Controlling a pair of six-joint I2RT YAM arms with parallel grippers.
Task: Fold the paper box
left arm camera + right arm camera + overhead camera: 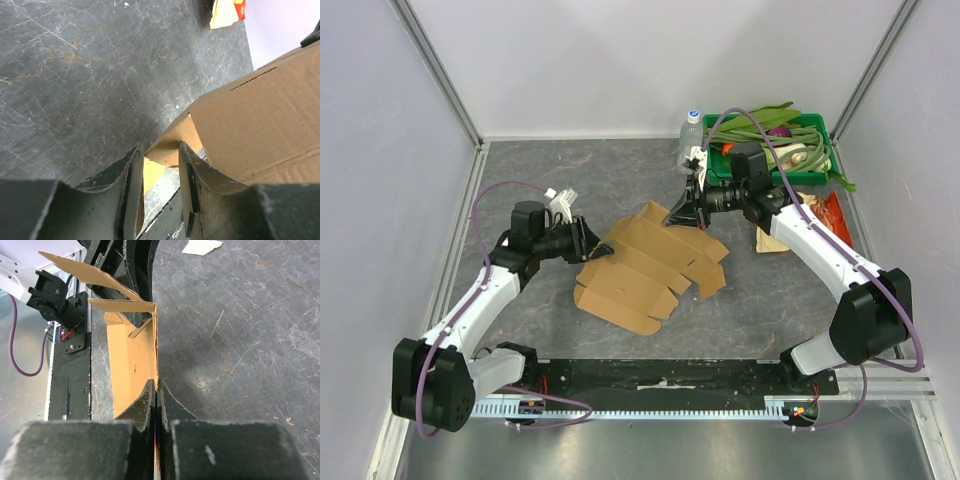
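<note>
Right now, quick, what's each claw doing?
Left claw: open, with a flap of the paper box between the jaws.
Right claw: closed, pinching an edge of the paper box.

soft, even light from overhead fills the top view: the pale walls read bright, the dark table looks matte, and only faint, short shadows lie under the paper box and the arms. in both wrist views the near fingers are dim and blurred, while the table beyond is sharp; a broad soft shadow falls beside the paper box in the right wrist view
</note>
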